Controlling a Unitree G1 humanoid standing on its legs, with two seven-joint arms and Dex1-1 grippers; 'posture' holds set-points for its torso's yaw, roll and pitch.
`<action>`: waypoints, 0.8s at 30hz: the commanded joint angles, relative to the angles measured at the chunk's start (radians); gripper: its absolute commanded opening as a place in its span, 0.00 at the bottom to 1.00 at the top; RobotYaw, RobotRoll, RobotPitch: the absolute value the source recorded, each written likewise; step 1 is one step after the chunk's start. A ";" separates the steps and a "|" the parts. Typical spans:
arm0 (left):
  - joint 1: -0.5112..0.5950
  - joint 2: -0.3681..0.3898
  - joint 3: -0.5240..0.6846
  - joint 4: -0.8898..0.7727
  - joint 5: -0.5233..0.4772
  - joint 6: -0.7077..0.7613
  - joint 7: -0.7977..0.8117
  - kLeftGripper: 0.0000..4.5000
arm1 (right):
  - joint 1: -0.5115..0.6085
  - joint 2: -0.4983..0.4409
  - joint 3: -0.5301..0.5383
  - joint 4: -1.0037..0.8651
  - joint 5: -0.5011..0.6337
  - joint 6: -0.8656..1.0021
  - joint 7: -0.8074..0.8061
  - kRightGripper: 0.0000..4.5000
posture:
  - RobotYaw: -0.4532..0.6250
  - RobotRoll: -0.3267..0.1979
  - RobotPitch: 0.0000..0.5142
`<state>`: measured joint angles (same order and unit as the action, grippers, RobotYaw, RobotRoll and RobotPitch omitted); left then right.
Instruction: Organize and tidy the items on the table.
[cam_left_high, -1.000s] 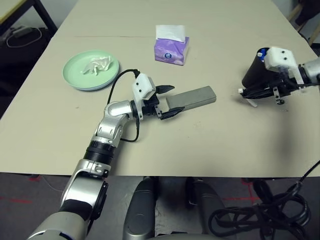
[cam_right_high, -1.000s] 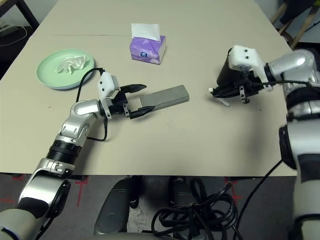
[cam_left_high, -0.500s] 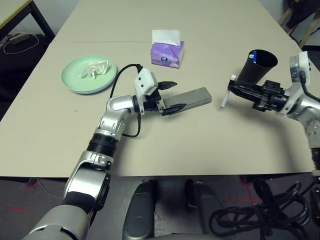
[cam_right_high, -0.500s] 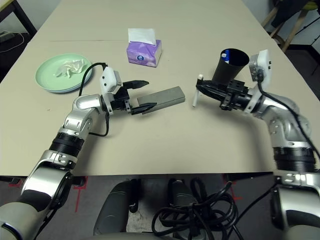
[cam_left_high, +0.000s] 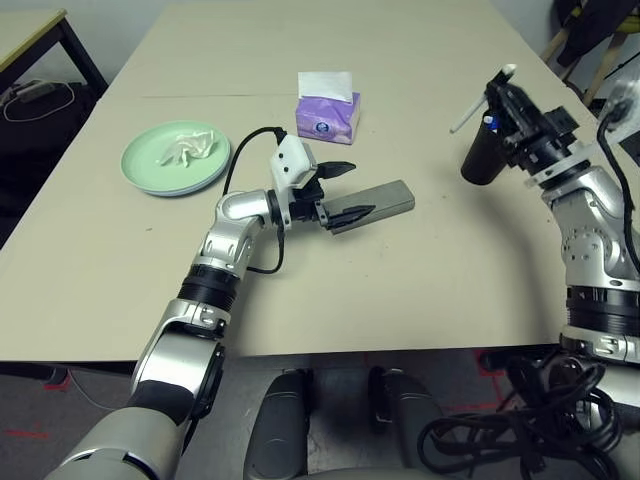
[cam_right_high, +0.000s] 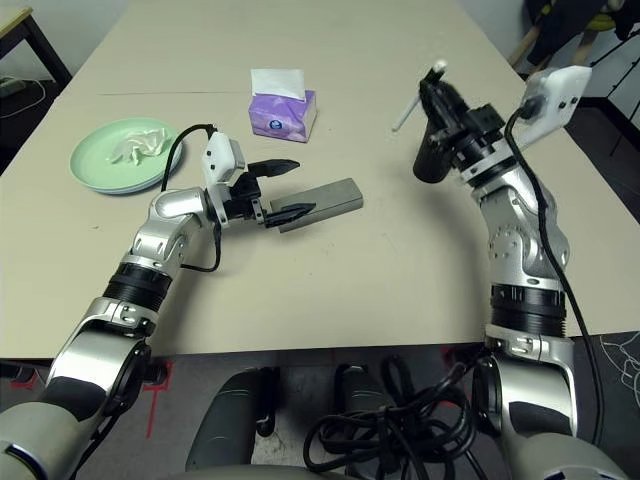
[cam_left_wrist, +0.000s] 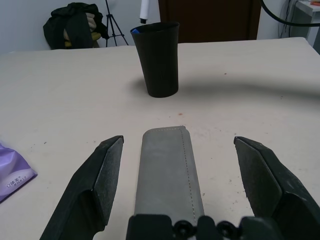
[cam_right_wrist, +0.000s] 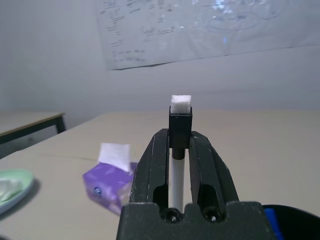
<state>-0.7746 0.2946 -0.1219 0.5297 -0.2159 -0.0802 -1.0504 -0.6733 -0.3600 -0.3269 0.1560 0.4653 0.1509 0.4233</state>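
While the left pincer (cam_left_high: 340, 198) hangs wide open, its fingers astride the near end of the case (cam_left_high: 375, 201) without touching it, the right pincer (cam_right_high: 432, 88) is clamped on the pen (cam_right_high: 417, 96), raised just above the cup (cam_left_high: 483, 155). The cup stands on the worktop (cam_left_high: 420, 290) well right of the case; the tissue box (cam_left_high: 325, 106) sits behind the case, the plates (cam_left_high: 175, 160) with crumpled tissue (cam_left_high: 186, 147) to its left.

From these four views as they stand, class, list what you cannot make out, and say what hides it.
- Black cup: the right pincer and its arm cover most of it in the head views; of its contents only a bit of blue shows.
- White pen: its lower part is buried between the fingers in the right wrist view.
- Glasses case: its near end is hidden by the left pincer's base; contents unknown.
- Writing on the tissue box: too small.
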 joint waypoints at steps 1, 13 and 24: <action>-0.004 0.002 0.002 0.008 0.008 0.000 -0.004 1.00 | -0.048 0.017 -0.008 0.023 -0.052 0.011 -0.138 0.09 | 0.43 0.62 0.20; -0.010 0.006 0.007 0.013 0.011 -0.001 -0.001 1.00 | -0.118 -0.021 -0.010 0.058 -0.116 0.190 -0.362 0.09 | 0.44 0.62 0.20; -0.054 0.014 0.027 0.038 0.007 0.007 -0.001 1.00 | -0.097 -0.037 0.015 0.048 -0.129 0.291 -0.346 0.09 | 0.45 0.62 0.20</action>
<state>-0.8205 0.3010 -0.0955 0.5556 -0.2157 -0.0801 -1.0495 -0.7783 -0.3891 -0.3175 0.2029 0.3479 0.4291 0.0723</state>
